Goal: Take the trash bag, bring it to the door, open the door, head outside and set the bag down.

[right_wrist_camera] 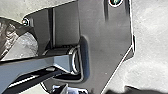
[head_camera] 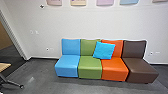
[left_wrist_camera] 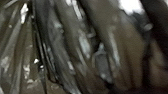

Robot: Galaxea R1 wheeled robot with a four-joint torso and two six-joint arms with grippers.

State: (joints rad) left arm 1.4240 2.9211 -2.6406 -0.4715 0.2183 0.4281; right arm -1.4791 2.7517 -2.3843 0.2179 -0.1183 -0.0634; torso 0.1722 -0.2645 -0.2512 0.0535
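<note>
Crinkled, shiny dark plastic of the trash bag (left_wrist_camera: 60, 45) lies right up against the camera in the left wrist view, with folds and bright glints. Part of the same kind of see-through plastic, the trash bag (right_wrist_camera: 8, 37), shows beside the robot's base in the right wrist view. How the left fingers stand on the bag cannot be made out. Whether the right gripper is open or shut cannot be told either.
A row of seats in blue (head_camera: 67, 66), green, orange and brown stands along the white wall (head_camera: 75, 22), with a bright blue pillow (head_camera: 104, 50) on it. At the left are an opening in the wall and a table edge (head_camera: 4, 66) with a wheeled leg.
</note>
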